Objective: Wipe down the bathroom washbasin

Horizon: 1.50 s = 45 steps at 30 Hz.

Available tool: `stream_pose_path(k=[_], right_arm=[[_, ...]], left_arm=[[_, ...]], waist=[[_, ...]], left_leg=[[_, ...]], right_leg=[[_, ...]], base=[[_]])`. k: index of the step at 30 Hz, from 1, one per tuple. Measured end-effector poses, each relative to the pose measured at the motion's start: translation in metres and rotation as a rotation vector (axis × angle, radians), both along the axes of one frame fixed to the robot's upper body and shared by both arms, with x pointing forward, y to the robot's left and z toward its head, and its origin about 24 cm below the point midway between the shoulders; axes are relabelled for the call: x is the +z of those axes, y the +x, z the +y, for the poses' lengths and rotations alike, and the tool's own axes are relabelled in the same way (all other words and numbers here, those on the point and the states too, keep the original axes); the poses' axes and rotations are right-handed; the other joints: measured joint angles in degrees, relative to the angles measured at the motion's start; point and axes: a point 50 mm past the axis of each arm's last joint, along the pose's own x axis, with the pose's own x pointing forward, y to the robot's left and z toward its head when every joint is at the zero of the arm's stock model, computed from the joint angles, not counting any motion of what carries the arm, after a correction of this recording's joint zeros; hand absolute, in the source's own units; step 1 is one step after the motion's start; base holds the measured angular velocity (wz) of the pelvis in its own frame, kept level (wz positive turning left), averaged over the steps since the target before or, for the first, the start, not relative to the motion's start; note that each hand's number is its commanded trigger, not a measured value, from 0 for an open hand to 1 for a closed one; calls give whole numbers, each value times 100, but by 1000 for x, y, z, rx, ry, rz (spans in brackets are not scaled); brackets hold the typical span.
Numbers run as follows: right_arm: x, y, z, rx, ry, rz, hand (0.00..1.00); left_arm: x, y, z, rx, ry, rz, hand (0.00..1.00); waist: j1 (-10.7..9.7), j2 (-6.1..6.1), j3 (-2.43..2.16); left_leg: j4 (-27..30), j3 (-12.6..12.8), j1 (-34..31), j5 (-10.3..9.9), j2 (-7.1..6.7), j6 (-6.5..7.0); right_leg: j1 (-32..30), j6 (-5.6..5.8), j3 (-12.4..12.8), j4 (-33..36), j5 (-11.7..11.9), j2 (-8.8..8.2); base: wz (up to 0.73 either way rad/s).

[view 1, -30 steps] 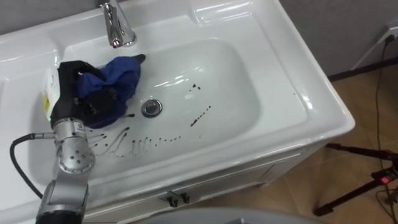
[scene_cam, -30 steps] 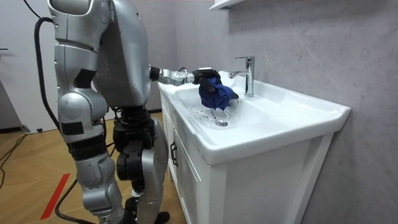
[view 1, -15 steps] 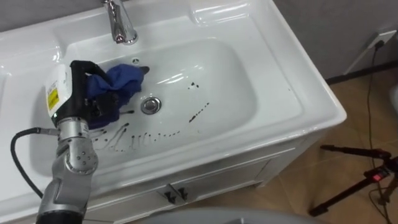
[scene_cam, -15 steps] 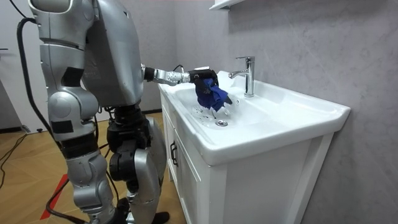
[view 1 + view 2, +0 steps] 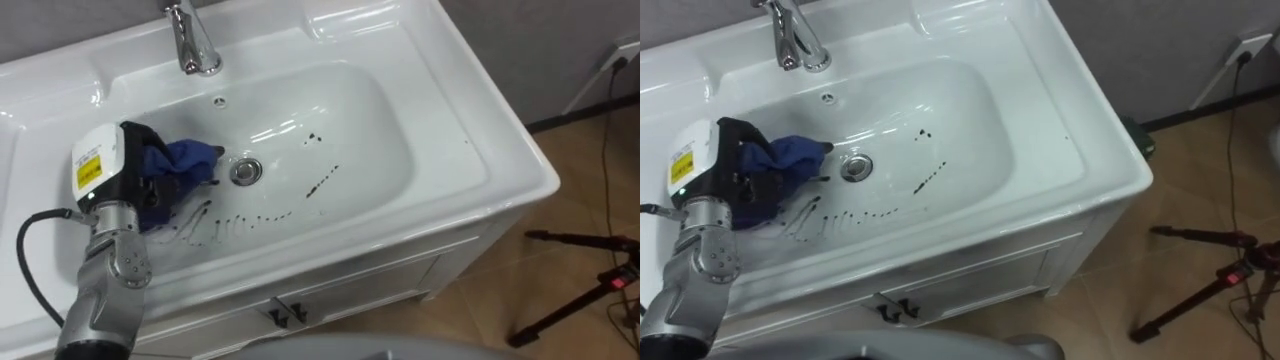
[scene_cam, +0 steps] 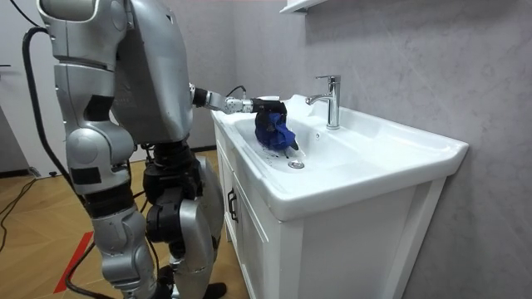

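in the basin, left hand grips blue cloth (beside the drain).

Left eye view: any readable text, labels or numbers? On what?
Yellow label on the back of the left hand: dark print, too small to read.
Basin, faucet, blue cloth: no text visible.

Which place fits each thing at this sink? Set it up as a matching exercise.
1 cloth
2 faucet
3 drain
4 dark marks

A on the back rim of the basin
B scattered on the basin floor, beside and in front of the drain
C clutched in the left hand
D basin floor, just right of the cloth

Pairs: 1-C, 2-A, 3-D, 4-B
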Motion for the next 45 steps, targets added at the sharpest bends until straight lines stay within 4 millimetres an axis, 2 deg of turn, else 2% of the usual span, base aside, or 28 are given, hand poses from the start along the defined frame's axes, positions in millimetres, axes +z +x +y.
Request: stream_pose_path(k=[6,13,20,28,33,45], right_arm=[[2,3,-5,6,-3,-5,0],[3,6,-7,38,-6,-7,0],[4,6,-8,55,19,-15,0],[4,4,-9,86,30,20,0],[5,7,-10,82,21,21,0],[5,10,-11,85,-10,13,0]], left_arm=[[-1,-1,0,-19,36,26,100],[-10,-12,1,-23,45,122,100],[-31,-26,6,-13,9,279,100],[-34,-26,6,-15,-11,339,100],[-36,-23,8,-3,-20,371,100],[-46,-11,7,12,-101,428,100]], waist=[[33,0,24],[19,21,12],[26,-57,6],[-18,-84,-6],[-137,-87,-7],[-144,-63,-19]], left_leg=[[-5,6,-18,0,8,-1],[-15,73,-43,-1,30,-1],[-168,170,90,4,29,-8],[-189,229,114,4,25,-8],[-189,253,112,4,28,-8],[-193,348,176,5,38,-8]], right_leg=[[-8,-18,-10,3,-12,6],[-58,-25,-5,18,-22,9],[-77,-36,12,117,-61,-13],[-103,-33,110,134,-64,-17],[-102,-33,133,132,-64,-18],[-86,-31,149,160,-64,-25]], base=[[2],[0],[-3],[-5],[0],[-1]])
